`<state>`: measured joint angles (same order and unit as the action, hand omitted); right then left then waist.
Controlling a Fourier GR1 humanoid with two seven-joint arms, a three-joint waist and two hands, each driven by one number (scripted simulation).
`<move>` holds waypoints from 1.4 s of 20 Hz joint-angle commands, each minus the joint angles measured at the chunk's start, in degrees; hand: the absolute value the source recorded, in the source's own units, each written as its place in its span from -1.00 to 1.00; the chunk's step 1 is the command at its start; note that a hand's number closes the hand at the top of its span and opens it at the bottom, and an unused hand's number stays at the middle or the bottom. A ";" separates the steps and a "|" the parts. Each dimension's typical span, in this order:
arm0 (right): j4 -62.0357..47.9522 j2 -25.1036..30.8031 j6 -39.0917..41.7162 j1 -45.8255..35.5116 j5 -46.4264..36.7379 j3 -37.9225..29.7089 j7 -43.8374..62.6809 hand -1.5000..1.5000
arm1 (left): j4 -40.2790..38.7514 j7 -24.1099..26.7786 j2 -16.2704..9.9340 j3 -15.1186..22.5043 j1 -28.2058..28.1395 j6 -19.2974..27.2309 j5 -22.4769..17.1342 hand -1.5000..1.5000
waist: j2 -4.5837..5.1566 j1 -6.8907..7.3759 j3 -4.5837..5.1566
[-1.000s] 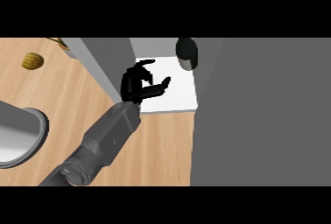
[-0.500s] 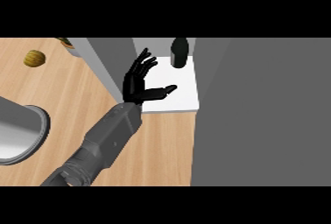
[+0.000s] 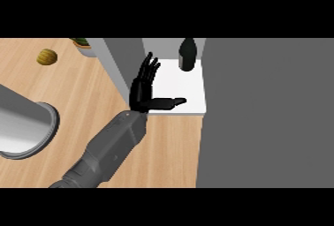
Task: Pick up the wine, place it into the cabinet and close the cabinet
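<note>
- Your left robot hand point(image 3: 142, 90) is spread open, fingers straight, thumb out sideways, holding nothing, at the cabinet's white shelf point(image 3: 189, 90).
- The wine bottle point(image 3: 187, 54) stands upright at the back of that shelf, apart from your fingertips, up and to their right.
- A grey pot point(image 3: 26, 130) sits on the table point(image 3: 78, 95) to the left.

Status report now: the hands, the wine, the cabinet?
Left hand open, apart from wine bottle. Right hand not in view. Bottle upright on white cabinet shelf. Cabinet not yet closed.

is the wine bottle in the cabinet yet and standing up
Yes: the wine bottle stands upright on the cabinet's white shelf, apart from the open hand.
</note>
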<state>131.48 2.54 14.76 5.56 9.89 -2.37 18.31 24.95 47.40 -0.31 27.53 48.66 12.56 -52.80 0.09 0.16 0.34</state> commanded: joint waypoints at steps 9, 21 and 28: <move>1.90 0.61 0.55 1.27 1.47 -1.13 0.73 -1.00 | 44.18 -13.47 -11.32 10.95 -21.34 10.20 7.40 -1.00 | -0.80 1.42 -0.41; 2.48 2.12 0.52 -2.29 -0.46 0.87 4.42 1.00 | 80.50 -22.67 -23.47 12.67 -41.44 17.14 13.12 -1.00 | -0.26 0.28 -0.34; 2.65 8.18 12.17 0.99 -0.17 8.73 4.27 1.00 | 84.27 -23.22 -26.15 8.56 -45.01 19.71 14.05 -1.00 | -0.24 0.43 -0.35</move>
<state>134.43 8.00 21.48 4.94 9.25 2.68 22.70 106.69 24.21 -25.10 38.03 6.25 31.52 -38.89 -0.24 0.59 -0.01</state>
